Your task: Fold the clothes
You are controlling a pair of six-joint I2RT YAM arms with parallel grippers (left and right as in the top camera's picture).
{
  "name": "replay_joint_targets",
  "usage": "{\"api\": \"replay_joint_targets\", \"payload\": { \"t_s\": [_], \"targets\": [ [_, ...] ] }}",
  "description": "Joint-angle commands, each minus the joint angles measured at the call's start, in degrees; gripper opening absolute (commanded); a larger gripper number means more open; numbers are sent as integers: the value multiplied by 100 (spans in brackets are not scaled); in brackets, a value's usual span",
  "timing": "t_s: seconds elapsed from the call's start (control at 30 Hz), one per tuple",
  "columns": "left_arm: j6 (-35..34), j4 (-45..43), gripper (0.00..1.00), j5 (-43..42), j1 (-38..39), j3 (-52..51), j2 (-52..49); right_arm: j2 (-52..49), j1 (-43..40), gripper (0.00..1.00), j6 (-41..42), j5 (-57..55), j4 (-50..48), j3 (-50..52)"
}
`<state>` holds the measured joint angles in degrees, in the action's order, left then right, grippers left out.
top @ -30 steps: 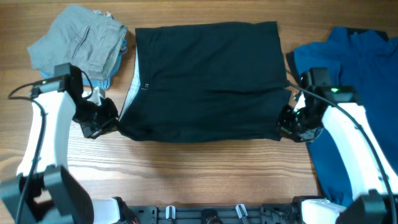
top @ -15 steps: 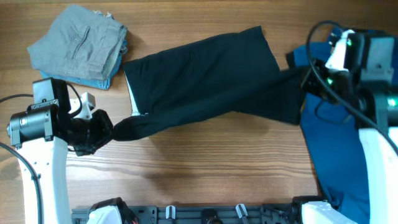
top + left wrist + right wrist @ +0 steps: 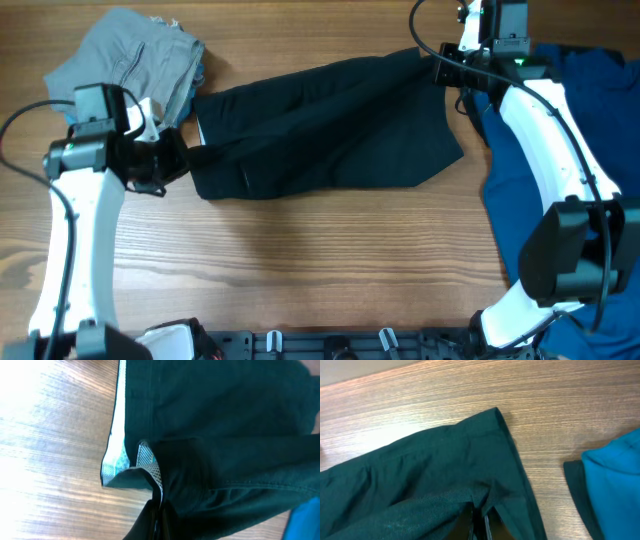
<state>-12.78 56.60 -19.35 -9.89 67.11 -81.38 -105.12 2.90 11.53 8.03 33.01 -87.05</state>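
Note:
The black shorts (image 3: 320, 125) lie folded across the middle of the table, with the pale waistband strip (image 3: 198, 130) at their left end. My left gripper (image 3: 178, 160) is shut on the left corner of the shorts by the waistband. In the left wrist view the black fabric (image 3: 215, 450) bunches between the closed fingers (image 3: 156, 522), beside the pale strip (image 3: 117, 445). My right gripper (image 3: 447, 72) is shut on the far right corner of the shorts. In the right wrist view its fingers (image 3: 479, 525) pinch a fold of the black fabric (image 3: 430, 470).
A grey-blue folded denim garment (image 3: 130, 65) lies at the far left, close to my left arm. A bright blue shirt (image 3: 575, 170) covers the right side of the table under my right arm; it also shows in the right wrist view (image 3: 615, 475).
The right gripper has carried the near right corner of the shorts up and over to the far side. The right gripper went from the near right to the far right corner; the left gripper moved up.

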Motion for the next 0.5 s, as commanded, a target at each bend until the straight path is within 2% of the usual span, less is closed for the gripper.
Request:
{"api": "replay_joint_targets", "payload": {
  "t_s": [0.0,0.13,0.17,0.2,0.23,0.27,0.37,0.47],
  "targets": [
    [11,-413,4,501,70,61,-651,-101,-177,8,-101,-501,-271,-101],
    [11,-1373,10,553,70,61,-1305,-160,-177,12,-15,-501,-483,-96],
    [11,-1506,15,553,68,61,-1416,-197,-177,14,68,-498,-538,-96],
    [11,-1718,32,553,68,61,-1574,-240,-177,33,61,-417,-605,-96],
    [13,-2002,89,553,68,61,-1746,-313,-177,82,52,-393,-654,-96],
    [13,-2076,100,553,68,61,-1810,-334,-179,83,0,-398,-621,-96],
    [55,-1585,100,546,46,61,-1838,-330,-313,77,-533,-415,168,-96],
    [431,-986,100,551,186,-48,-1878,-332,-476,76,-378,-422,1462,-37]
  ]
}}
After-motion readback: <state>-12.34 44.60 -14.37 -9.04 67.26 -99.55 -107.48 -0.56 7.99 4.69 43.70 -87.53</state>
